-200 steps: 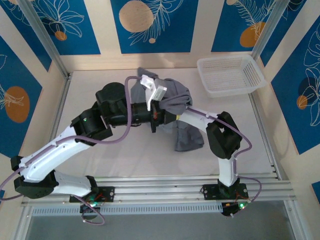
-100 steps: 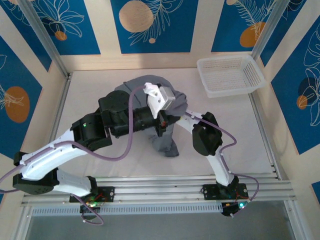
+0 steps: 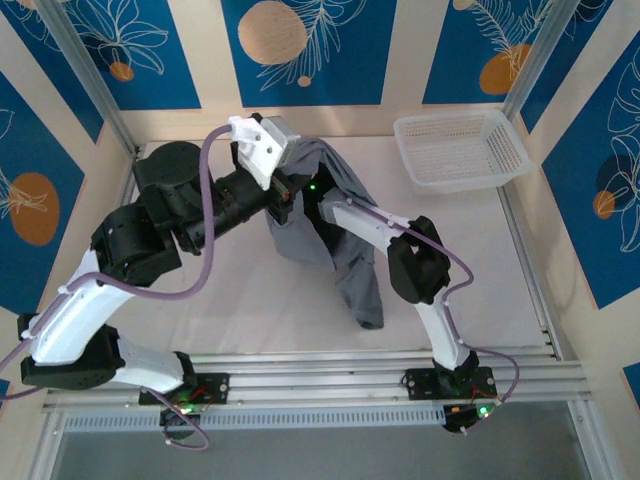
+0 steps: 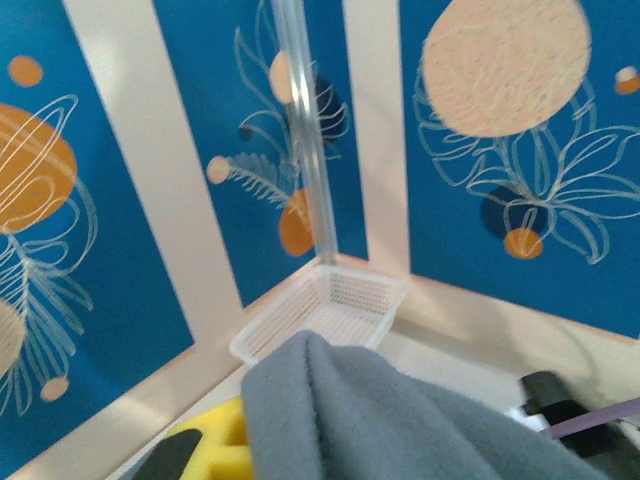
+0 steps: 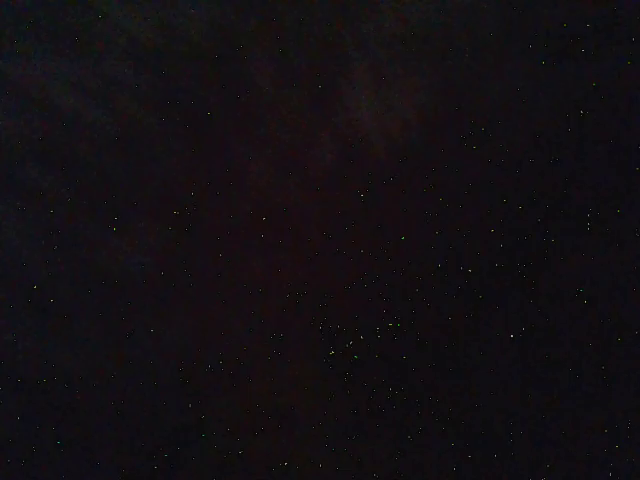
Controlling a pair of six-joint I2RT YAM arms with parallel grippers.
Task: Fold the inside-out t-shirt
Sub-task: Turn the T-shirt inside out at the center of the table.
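At the near edge of the worktop (image 3: pixel 230 310), both arm bases sit bolted side by side.

Right arm (image 3: pixel 415 268): bends at a dark elbow, then its forearm runs away and to the left, straight into the inside-out t-shirt (image 3: pixel 355 270).

Shirt: dark grey, hanging in one long bunched drape. Its lowest tip is the part nearest the bases, just left of the right elbow. Whether that tip touches the worktop, cannot tell. From there the cloth climbs away and leftward to a gathered top, held up off the surface.

Left arm (image 3: pixel 160 230): reared high over the left half of the worktop. Left pincer (image 3: pixel 287 192) points right and meets the shirt at its upper left edge, closed on a bunch of cloth. From the left wrist, grey cloth (image 4: pixel 400 420) mounds across the lower frame directly ahead of the lens, with a yellow part (image 4: pixel 215 440) peeking out at its left side.

Right pincer: closed, buried in the lower part of the shirt, far below the left pincer. Right wrist view is black, so whether cloth sits between its fingers, cannot tell.

Farther off, a white mesh basket (image 3: pixel 460 150) sits in the far right corner, well apart from the shirt; it is also seen beyond the cloth from the left wrist (image 4: pixel 330 305).

Beyond that stand blue wall panels (image 3: pixel 300 50) with orange discs and white leaf lines.
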